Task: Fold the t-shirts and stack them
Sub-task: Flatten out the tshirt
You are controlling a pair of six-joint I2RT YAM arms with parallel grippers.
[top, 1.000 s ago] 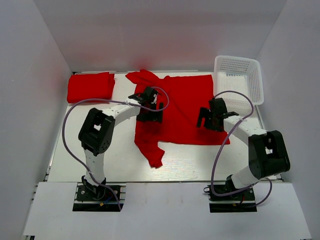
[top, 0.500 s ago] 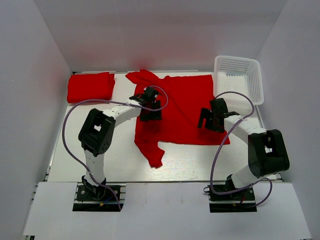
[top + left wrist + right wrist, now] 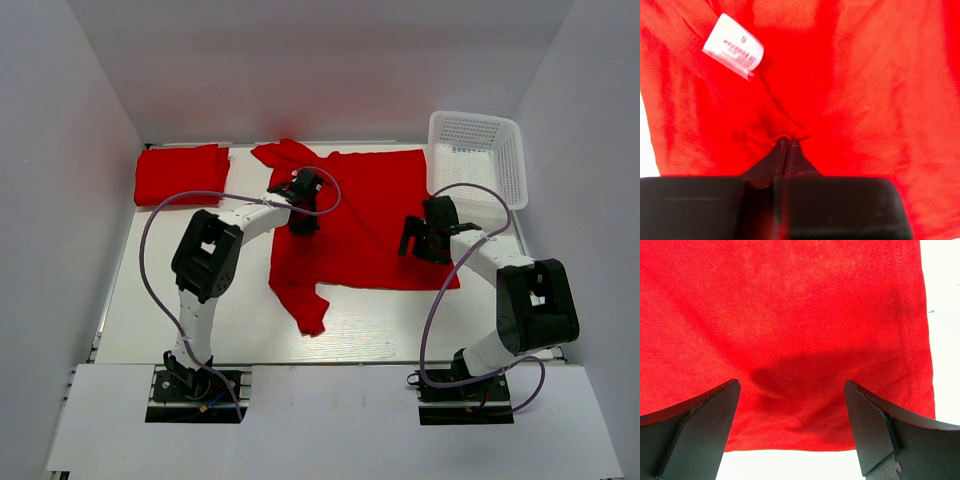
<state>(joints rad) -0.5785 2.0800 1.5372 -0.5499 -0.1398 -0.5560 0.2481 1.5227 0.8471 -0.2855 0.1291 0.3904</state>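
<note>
Fold just starting: the left gripper (image 3: 786, 142) pinches, it seems, a wrinkle of the plain red cloth t-shirt (image 3: 375, 200); the right gripper (image 3: 790, 390), fingers wide apart above its near right edge, must clamp next.

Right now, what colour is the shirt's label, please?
The label is white with grey print, best seen in left wrist view.

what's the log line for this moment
left gripper: shut on spread t-shirt | right gripper: open over it | folded t-shirt: far left | basket: far right
</note>
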